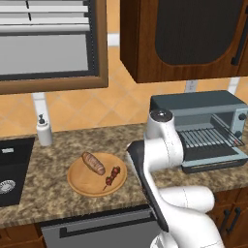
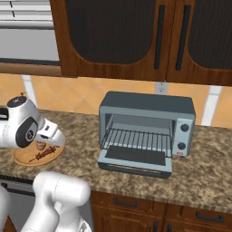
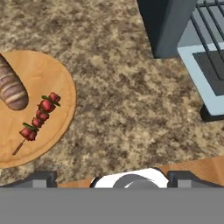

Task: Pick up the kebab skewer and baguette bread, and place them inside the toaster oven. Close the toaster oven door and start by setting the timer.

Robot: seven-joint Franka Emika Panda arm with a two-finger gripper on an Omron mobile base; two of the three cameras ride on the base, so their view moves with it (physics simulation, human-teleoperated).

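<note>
The baguette bread (image 1: pixel 93 163) and the kebab skewer (image 1: pixel 113 176) lie side by side on a round wooden plate (image 1: pixel 82 181) on the counter. In the hand view the skewer (image 3: pixel 38 118) and the end of the bread (image 3: pixel 11 87) are at the left, on the plate (image 3: pixel 48 74). My gripper (image 3: pixel 113 178) hovers above the bare counter between plate and oven. It is open, its dark fingertips (image 3: pixel 43 178) wide apart and holding nothing. The toaster oven (image 2: pixel 145 113) stands to the right. Its door (image 2: pixel 136 161) is dropped flat open, showing the wire rack (image 2: pixel 138 138).
Two knobs (image 2: pixel 183 136) sit on the oven's right front panel. A black sink (image 1: pixel 9 169) and a white soap dispenser (image 1: pixel 44 131) are left of the plate. Dark wood cabinets (image 2: pixel 136 36) hang above the oven. The counter edge runs just below the plate.
</note>
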